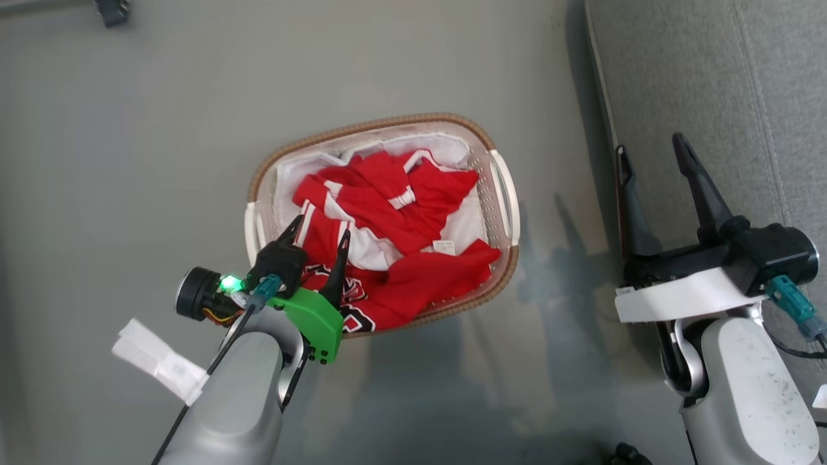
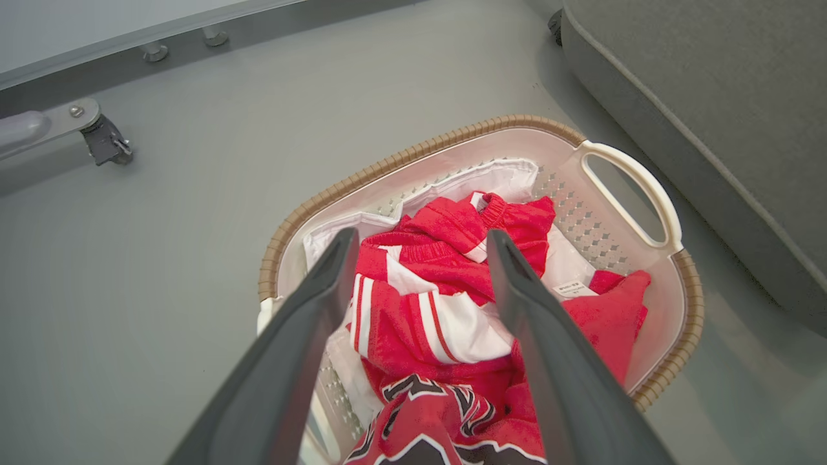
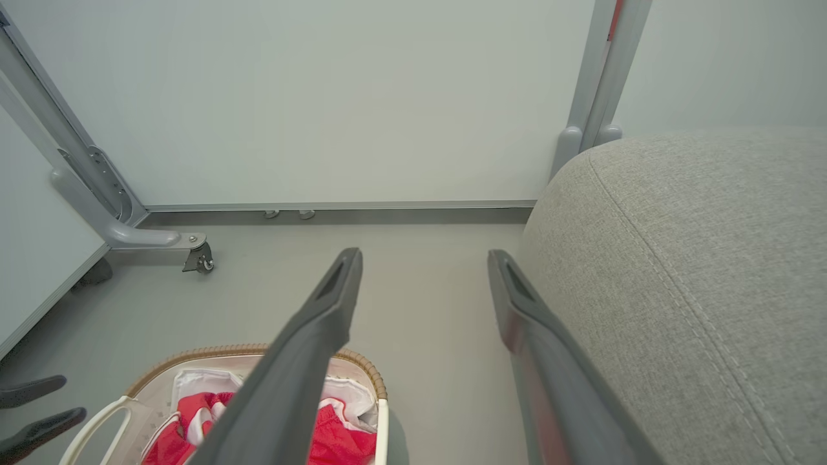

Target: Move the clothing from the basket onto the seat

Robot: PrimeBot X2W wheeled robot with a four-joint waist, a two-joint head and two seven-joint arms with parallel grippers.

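Left gripper [image 1: 322, 227], fingers spread wide and empty, hangs over the basket [image 1: 413, 120] at its seven o'clock rim. The red clothing [image 1: 387, 213] lies heaped inside. Right gripper [image 1: 650, 146], also wide and empty, hovers at three o'clock beside the grey seat [image 1: 711, 77]. Nothing appears moved yet.
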